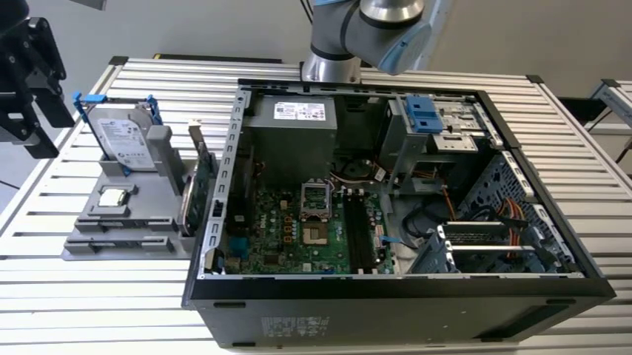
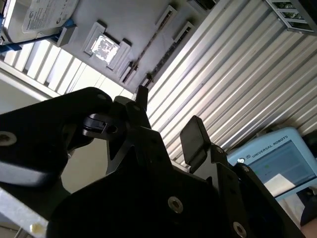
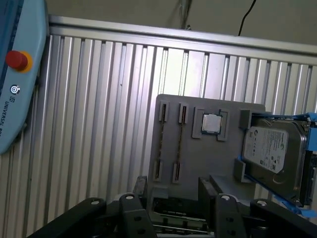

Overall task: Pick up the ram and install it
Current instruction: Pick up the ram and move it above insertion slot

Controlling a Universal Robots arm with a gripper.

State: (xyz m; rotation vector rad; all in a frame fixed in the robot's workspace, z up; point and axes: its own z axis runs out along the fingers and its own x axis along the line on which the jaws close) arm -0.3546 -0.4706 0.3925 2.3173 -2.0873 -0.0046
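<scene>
On the grey parts tray (image 3: 198,153), the ram (image 3: 179,144) stood on edge in the slot pair nearer the CPU (image 3: 212,124). It read as a thin dark line in the first wrist view. Hard drive in its blue frame (image 3: 270,148) sat on the CPU's far side. Claw (image 3: 173,183) hung above the slatted surface (image 3: 99,124), released, fingers (image 3: 141,184) spread with nothing between them. Ram lay ahead of the claw, apart from it, untouched. From the exterior view, the claw (image 1: 25,81) was at that view's left edge, with the tray between it and the open computer case (image 1: 395,285).
</scene>
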